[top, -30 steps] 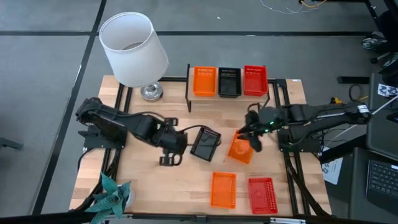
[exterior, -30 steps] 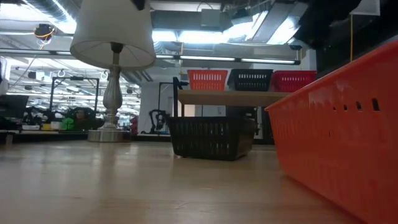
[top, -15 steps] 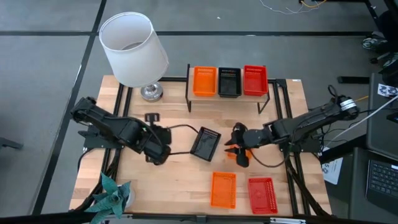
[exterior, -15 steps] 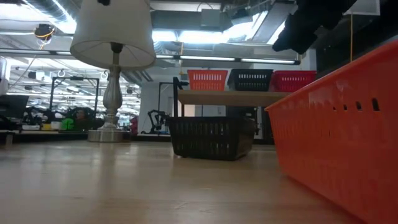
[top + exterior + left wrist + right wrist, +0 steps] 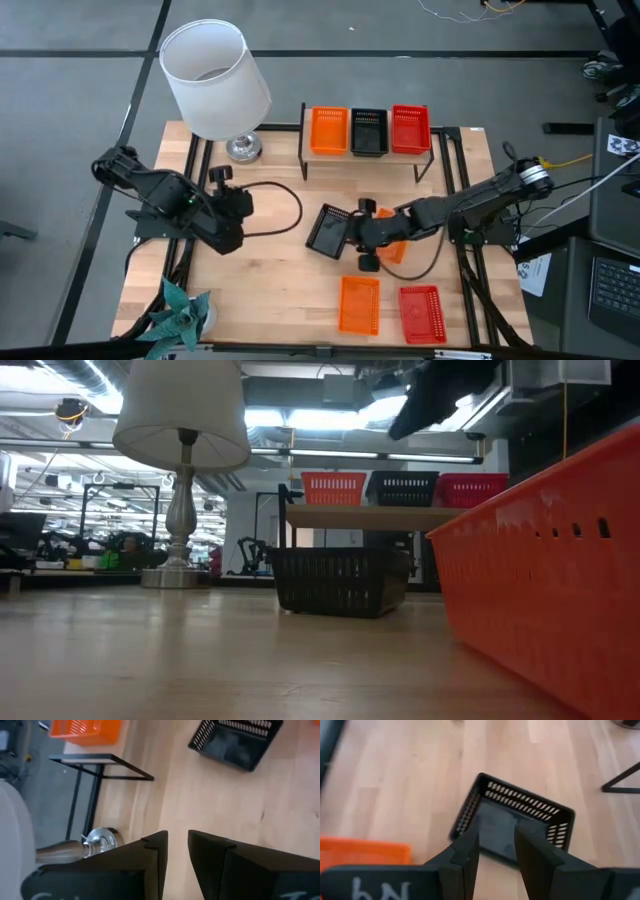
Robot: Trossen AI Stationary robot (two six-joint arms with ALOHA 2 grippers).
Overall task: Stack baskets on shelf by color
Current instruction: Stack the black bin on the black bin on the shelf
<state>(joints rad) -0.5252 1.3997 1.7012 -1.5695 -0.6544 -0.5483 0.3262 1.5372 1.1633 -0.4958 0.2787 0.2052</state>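
Loose black basket (image 5: 329, 229), long axis seemingly askew

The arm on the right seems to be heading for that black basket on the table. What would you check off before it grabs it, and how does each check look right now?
1. Right gripper lined up over the loose black basket: ok; its wrist view looks down at a slant on the basket.
2. Fingers parted enough to take a wall: cannot tell; a narrow gap shows.
3. Basket free of neighbours: ok; bare wood surrounds it, and the orange basket under the right arm lies apart.
4. Left gripper out of the way: ok; it sits near the table's left side, holding nothing.
5. Black basket on the shelf ready to stack onto: ok; it stands in the middle, between orange and red.
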